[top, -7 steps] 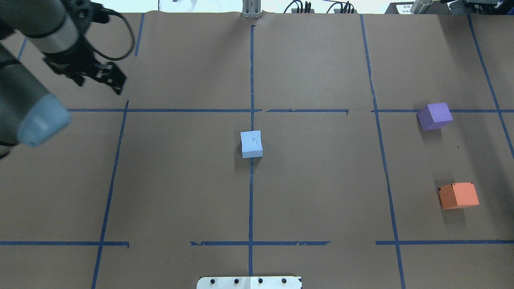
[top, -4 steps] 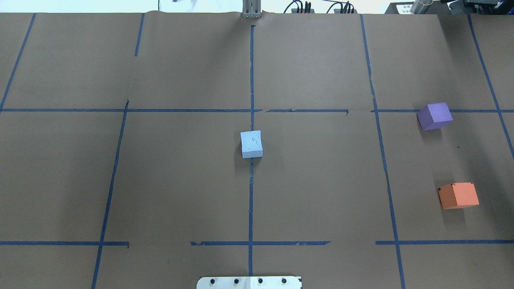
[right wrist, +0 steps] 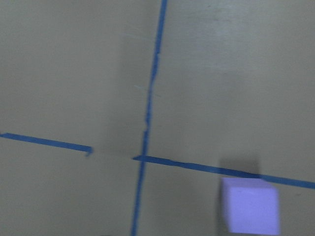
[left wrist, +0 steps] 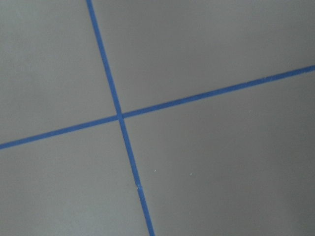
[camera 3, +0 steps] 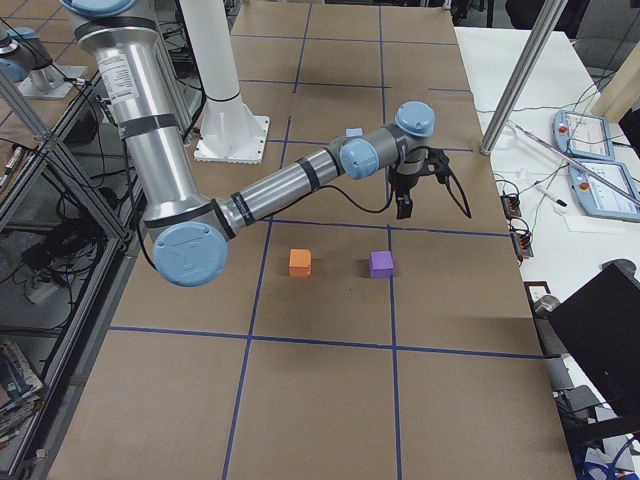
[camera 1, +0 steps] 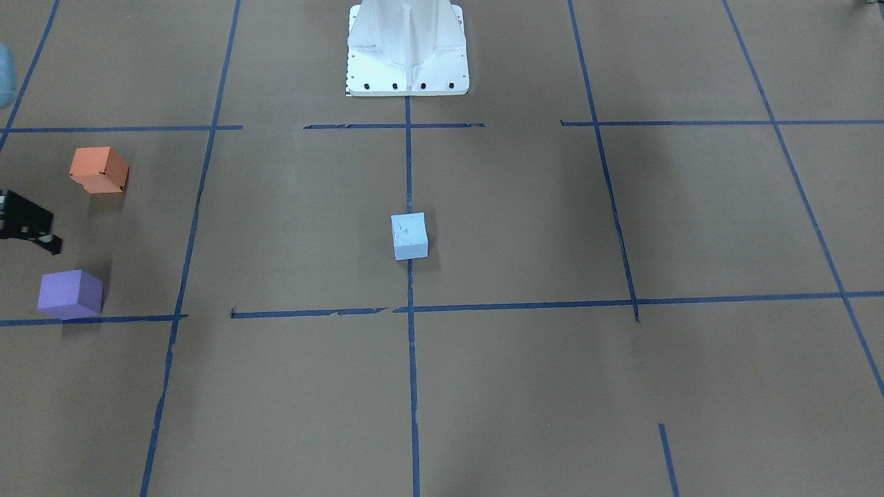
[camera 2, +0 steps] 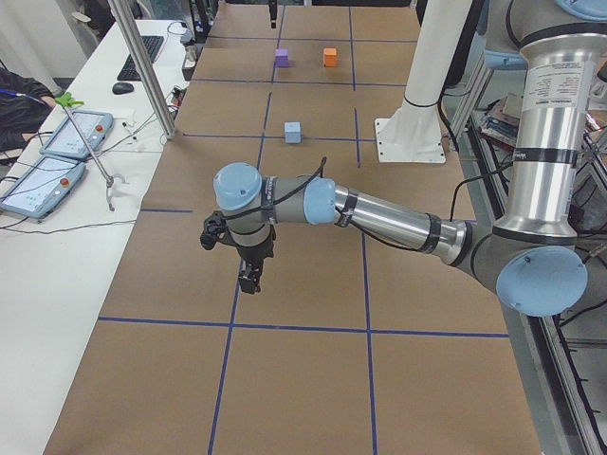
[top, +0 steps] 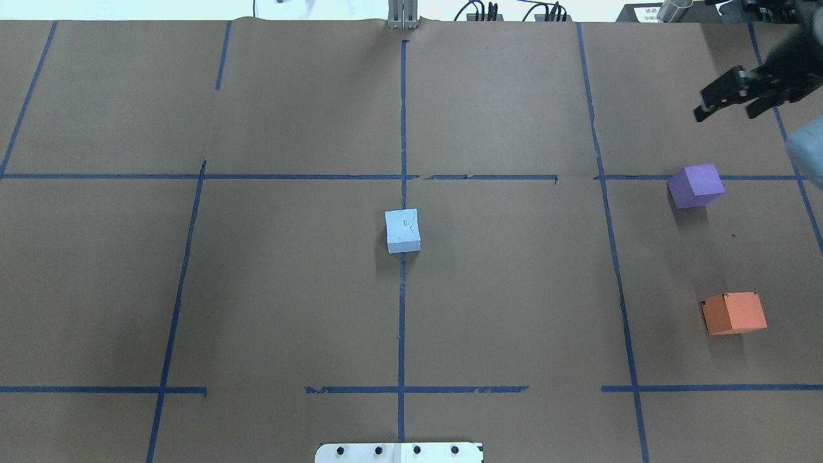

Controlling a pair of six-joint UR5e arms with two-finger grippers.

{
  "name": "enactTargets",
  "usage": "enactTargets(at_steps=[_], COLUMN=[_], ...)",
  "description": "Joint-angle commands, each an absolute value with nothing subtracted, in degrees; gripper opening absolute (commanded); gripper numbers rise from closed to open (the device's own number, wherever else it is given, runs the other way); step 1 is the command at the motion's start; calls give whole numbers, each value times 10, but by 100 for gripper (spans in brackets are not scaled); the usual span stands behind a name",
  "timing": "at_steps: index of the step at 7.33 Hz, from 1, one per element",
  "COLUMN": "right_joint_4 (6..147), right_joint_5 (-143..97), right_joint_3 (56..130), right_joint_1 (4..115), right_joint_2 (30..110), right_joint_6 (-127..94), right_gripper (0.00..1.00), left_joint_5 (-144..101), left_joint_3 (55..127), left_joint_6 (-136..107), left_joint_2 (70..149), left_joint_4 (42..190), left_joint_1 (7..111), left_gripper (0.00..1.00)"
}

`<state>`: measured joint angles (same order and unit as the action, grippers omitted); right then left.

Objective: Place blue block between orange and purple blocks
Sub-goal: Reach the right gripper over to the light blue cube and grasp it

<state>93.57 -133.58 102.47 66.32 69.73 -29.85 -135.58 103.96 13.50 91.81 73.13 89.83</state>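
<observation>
Sitting nearest, right side: orange block (top: 734, 313). Resting mid-table on centre tape (top: 402, 308), well apart from both: blue block (top: 403, 230). Lying further out: purple block (top: 696, 186). Hovering beyond, fingers spread, empty: right gripper (top: 724, 114). Hanging off left, open: left gripper (camera 2: 248, 282).

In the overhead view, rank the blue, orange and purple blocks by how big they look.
Largest: orange block and purple block. They look nearly alike, each showing a side face, so I won't rank them.
Smallest: blue block, seen almost from straight above.
</observation>
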Motion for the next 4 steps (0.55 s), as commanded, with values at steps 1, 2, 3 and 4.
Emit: enactTargets(at_steps=[1,2,3,4], right_joint_4=[999,999,999,999], right_joint_5=[-1267,-1230,-1207,-1165], right_joint_3=[1025,1003,953,903], right_joint_1=[525,474,430,385], right_joint_2=[567,515,446,393], right_joint_6=[-464,-536,-598,-626], right_gripper=[100,100,100,100], left_joint_5=[-1358,-1358,-1358,-1358], left_joint_3=[1043,1043,1043,1043], left_joint_6=[138,137,137,137], left_joint_2=[907,908,908,908], left_joint_4=[733,733,733,734], left_joint_1=[902,902,901,901], left_gripper=[100,100,100,100])
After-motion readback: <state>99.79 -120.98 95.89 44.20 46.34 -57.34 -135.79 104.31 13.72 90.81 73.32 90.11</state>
